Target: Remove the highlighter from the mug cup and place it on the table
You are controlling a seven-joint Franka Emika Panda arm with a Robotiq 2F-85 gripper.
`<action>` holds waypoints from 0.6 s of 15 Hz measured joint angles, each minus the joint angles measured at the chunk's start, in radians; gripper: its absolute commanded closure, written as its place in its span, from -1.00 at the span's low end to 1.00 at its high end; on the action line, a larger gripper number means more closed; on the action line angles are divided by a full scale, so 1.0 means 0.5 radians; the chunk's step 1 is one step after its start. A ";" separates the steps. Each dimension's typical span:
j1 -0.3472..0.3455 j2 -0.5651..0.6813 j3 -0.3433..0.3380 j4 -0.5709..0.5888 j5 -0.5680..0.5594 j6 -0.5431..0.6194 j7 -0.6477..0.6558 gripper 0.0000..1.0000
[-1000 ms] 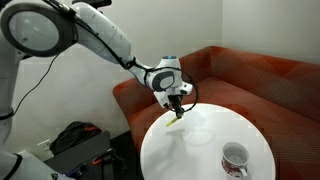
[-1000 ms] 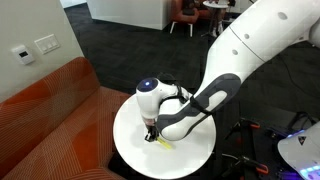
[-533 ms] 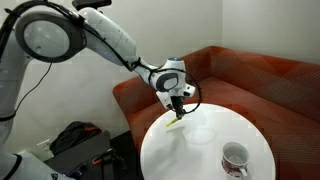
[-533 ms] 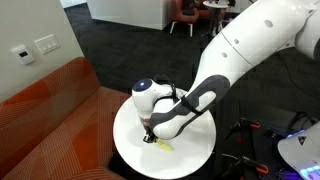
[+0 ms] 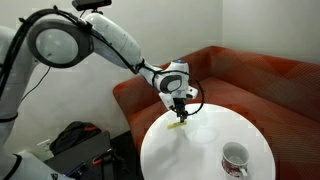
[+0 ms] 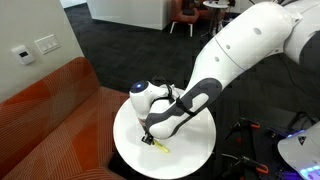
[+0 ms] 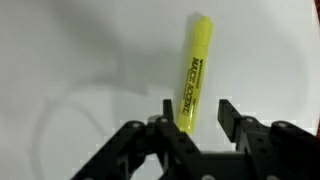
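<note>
Highlighter (image 7: 196, 70) flat on the worktop (image 5: 200, 150), tool (image 7: 199, 110) parted over it

From the wrist, the yellow-green highlighter lay flat on the white surface. Its length ran from 6 o'clock up to 12 o'clock, and its near end sat between the two dark fingers (image 7: 227, 112). The jaws stood wider apart than the barrel, so the tool looked open rather than clamped. The finger on the 9 o'clock side was just beside the barrel, and whether it touched could not be told.

In an exterior view the highlighter rested near the worktop's 10 o'clock rim, directly below the tool. The mug cup (image 5: 235, 158) stood upright, well apart, at about 4 o'clock, with nothing showing above its rim. Setting the pen that far from the mug left the arm free space to work in.

Lying on its side, the round barrel could roll, and the rim and the reddish sofa (image 5: 260, 85) beyond it were near. The placing step appeared all but finished. What remained seemed to be a straight lift, because a sideways drift might nudge the barrel toward the edge.
</note>
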 measured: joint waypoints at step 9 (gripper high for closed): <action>0.009 -0.038 -0.005 0.032 0.002 -0.008 0.036 -1.00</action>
